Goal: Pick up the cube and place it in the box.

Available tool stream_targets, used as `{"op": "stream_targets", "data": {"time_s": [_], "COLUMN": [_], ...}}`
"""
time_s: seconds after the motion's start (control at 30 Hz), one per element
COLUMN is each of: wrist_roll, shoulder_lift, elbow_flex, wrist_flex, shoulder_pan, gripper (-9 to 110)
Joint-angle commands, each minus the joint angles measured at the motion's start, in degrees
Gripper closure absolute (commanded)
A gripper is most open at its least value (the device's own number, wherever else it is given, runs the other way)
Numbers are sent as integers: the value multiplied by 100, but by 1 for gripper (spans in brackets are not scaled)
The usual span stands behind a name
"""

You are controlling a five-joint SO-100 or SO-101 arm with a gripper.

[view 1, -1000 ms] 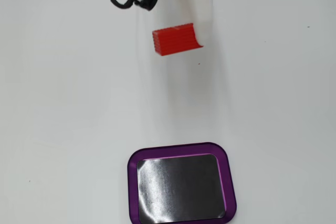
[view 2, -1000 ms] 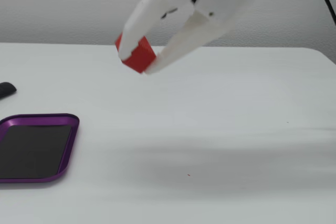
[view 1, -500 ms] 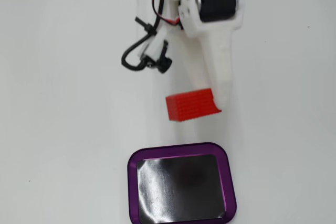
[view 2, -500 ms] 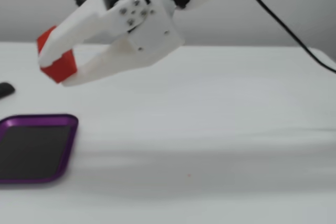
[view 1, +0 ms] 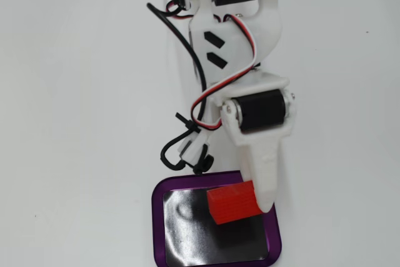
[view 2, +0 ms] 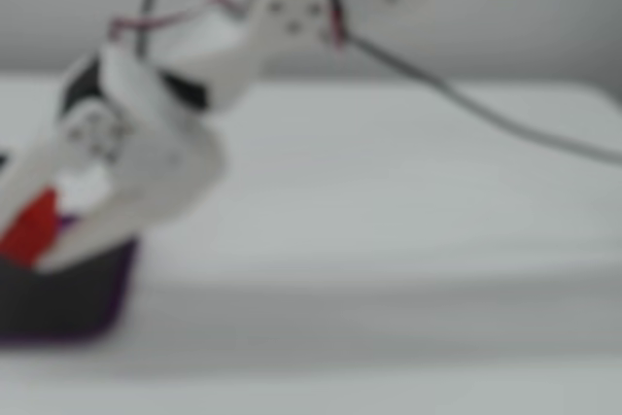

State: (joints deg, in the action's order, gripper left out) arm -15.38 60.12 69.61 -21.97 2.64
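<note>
The red cube [view 1: 232,202] hangs tilted over the right half of the box [view 1: 157,229], a shallow tray with a purple rim and a shiny black bottom. My gripper [view 1: 250,207] reaches down from the top of a fixed view and is shut on the cube; one white finger [view 1: 265,182] lies along the cube's right side and the other finger is hidden. In the blurred fixed view from the side, the cube [view 2: 29,228] sits between the two white fingers of the gripper [view 2: 29,252], just above the box [view 2: 87,298] at the left edge.
Black and red-white cables [view 1: 187,148] hang from the arm just behind the box's far rim. A grey cable [view 2: 486,114] runs across the white table to the right in the side view.
</note>
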Motion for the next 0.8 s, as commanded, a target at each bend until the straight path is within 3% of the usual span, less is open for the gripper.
{"op": "stream_targets", "data": {"time_s": [0.0,0.2,0.47,0.77], "wrist_roll": [44,62,62,79], "shoulder_lift": [9,26,35,44], "elbow_flex": [-316,-290,-624,-1626], "wrist_flex": [-167,-281,-1459,-2760], "shoulder_pan": [18,44,35,-18], "gripper": [102,102,88,87]}}
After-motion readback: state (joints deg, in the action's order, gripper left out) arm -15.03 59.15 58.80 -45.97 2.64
